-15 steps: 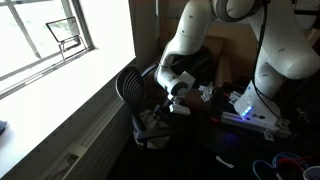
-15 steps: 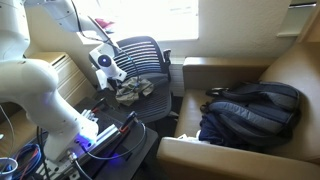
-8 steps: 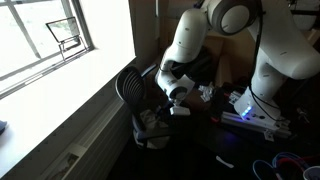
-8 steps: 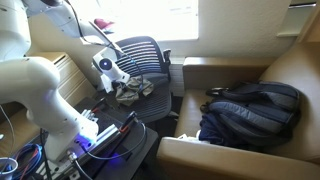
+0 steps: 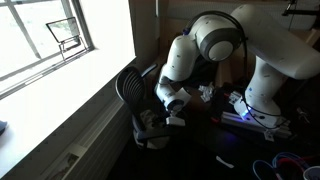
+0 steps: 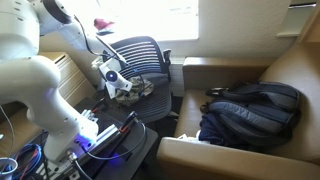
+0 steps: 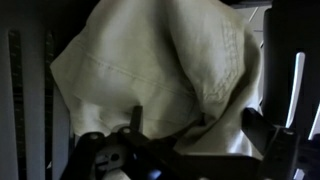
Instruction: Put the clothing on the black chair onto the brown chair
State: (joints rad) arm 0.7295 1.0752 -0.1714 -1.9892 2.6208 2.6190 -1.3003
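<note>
A crumpled beige piece of clothing (image 6: pixel 138 89) lies on the seat of the black mesh office chair (image 6: pixel 150 52); it also shows in an exterior view (image 5: pixel 153 123) and fills the wrist view (image 7: pixel 150 70). My gripper (image 6: pixel 122 92) is low over the seat, right at the clothing. In the wrist view the gripper (image 7: pixel 198 125) has its jaws wide apart, with a fold of the cloth bulging between the fingers (image 7: pixel 262 128). The brown chair (image 6: pixel 290 70) stands beside the black chair.
A dark backpack (image 6: pixel 245 115) lies on the brown chair's seat. A bright window (image 5: pixel 45 35) with a sill is next to the black chair (image 5: pixel 128 88). The robot base with a blue light (image 5: pixel 245 115) and cables (image 6: pixel 110 135) sits close by.
The arm has bent lower and the gripper has come down onto the clothing on the black chair. The clothing has not moved.
</note>
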